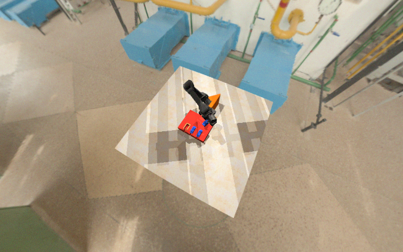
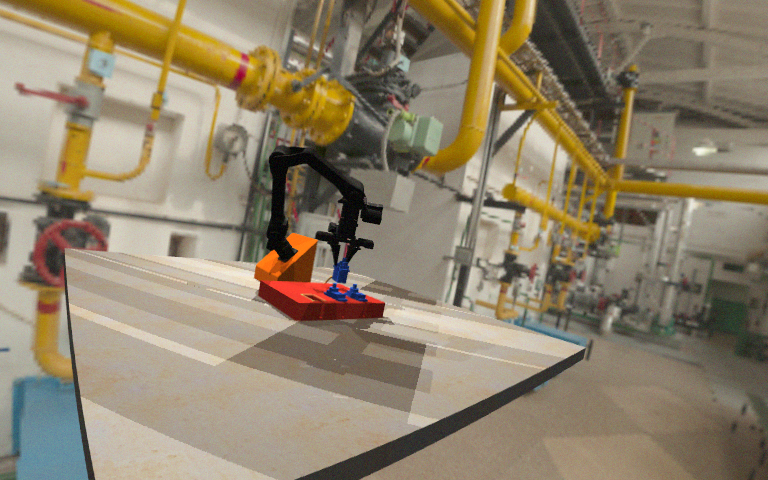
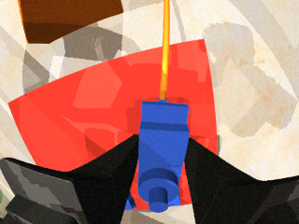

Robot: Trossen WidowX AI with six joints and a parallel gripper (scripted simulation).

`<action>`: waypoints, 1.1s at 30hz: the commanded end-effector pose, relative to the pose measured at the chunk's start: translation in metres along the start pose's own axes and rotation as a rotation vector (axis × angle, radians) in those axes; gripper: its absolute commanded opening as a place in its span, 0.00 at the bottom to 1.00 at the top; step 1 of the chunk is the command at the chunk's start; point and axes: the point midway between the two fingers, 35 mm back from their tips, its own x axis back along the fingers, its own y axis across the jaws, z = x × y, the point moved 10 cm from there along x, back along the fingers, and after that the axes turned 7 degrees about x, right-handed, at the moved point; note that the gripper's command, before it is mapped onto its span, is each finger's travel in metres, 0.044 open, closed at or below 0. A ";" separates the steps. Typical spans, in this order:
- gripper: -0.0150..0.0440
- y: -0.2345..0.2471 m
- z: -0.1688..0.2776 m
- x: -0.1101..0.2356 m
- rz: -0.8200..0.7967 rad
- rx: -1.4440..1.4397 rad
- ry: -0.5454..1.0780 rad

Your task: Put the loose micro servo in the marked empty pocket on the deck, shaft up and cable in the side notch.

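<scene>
One pale striped table (image 2: 169, 362), pipework (image 2: 169, 50) behind.

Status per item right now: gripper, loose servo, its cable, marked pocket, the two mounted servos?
gripper: shut on the loose servo
loose servo: clamped at its sides, lifted above the red deck, not seated
cable: orange, running straight out from the servo body, not in any notch
marked pocket: yellow-outlined, empty
mounted servos: two, seated in the deck, untouched

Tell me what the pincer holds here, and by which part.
The pincer is shut on the blue box-shaped micro servo, gripping its body by the two long sides; its orange cable trails free.
</scene>
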 end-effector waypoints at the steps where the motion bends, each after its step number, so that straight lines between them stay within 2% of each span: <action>1: 0.25 -0.001 0.006 0.002 0.008 -0.008 -0.001; 13: 0.25 -0.006 0.028 0.002 0.008 -0.009 0.000; 33: 0.25 0.087 0.045 0.001 0.002 -0.007 0.000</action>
